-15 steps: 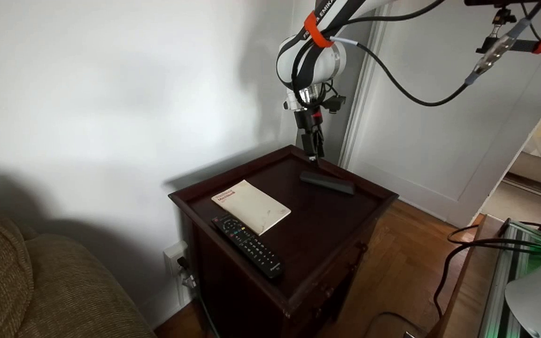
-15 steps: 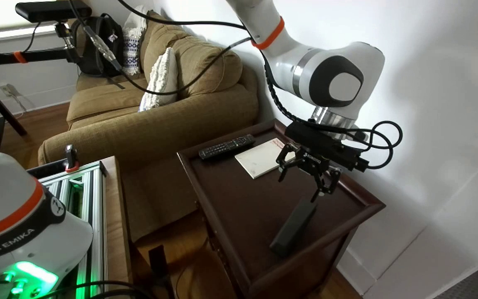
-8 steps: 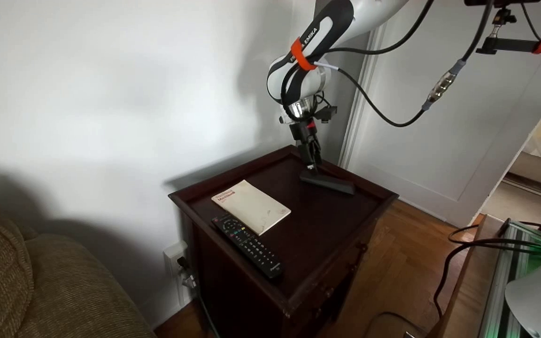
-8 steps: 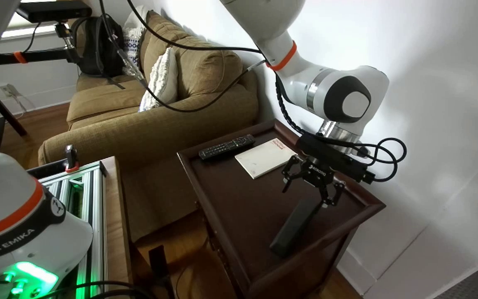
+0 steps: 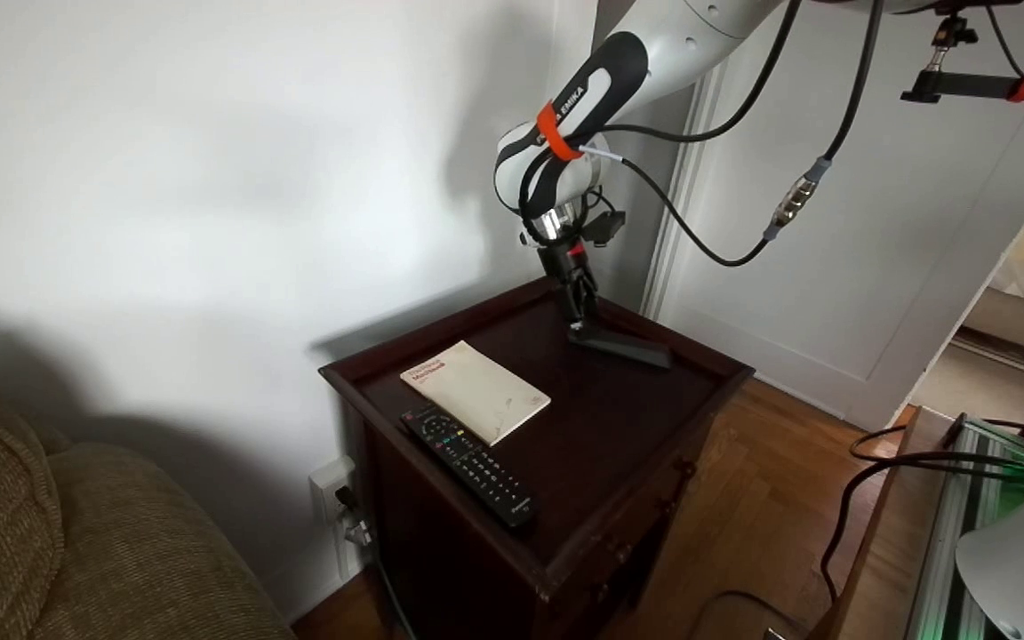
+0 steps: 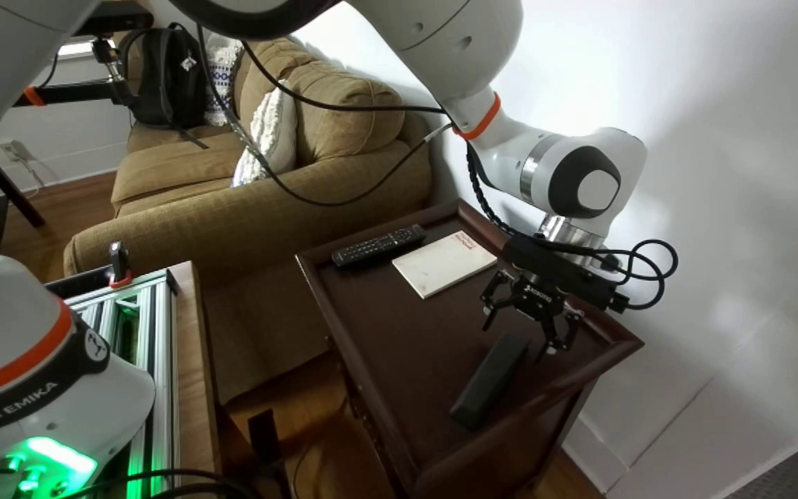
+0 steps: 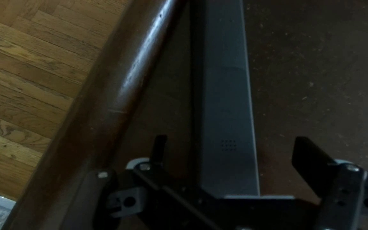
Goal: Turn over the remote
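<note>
Gripper (image 7: 232, 153) found with fingers spread apart; in the wrist view one end of the dark grey remote (image 7: 227, 105) sits between them, with a gap on each side. The remote lies on the counter (image 6: 385, 333) near the raised rim (image 7: 113, 105), plain side upward, a small grid of dots (image 7: 228, 145) showing near that end. Well apart lies a cream booklet (image 5: 476, 391) with red lettering; just beside it, a longer black button remote (image 5: 468, 464). A brown sofa (image 6: 253, 201) stands next to the counter.

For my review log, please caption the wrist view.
Open black hand framing a slim, dark-grey, bar-shaped remote beside a glossy brown wooden table rim.
</note>
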Controlling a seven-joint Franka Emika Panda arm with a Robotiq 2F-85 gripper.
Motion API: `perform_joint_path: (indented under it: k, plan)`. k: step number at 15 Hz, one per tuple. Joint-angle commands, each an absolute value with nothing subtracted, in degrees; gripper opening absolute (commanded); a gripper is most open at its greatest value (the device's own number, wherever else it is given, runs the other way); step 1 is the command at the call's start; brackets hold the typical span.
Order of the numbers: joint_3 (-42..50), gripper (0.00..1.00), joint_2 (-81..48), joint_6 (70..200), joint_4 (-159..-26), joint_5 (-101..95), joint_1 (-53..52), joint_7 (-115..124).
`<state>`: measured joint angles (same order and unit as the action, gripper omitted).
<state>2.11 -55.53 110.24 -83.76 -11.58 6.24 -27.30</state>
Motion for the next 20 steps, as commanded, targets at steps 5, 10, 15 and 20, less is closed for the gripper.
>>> perform_joint_path:
  k: [5,10,15,20]
  plan:
    - [2.1,0.53,-59.8,108.4,-78.3,-12.5,6.3,-24.9]
    - [2.1,0.26,-60.3,107.6,-77.1,-12.6,6.2,-24.9]
    - [0.6,0.26,-57.4,108.6,-79.4,-11.3,7.2,-26.8]
    - [-0.9,0.26,-50.5,115.5,-86.2,-11.7,6.7,-26.9]
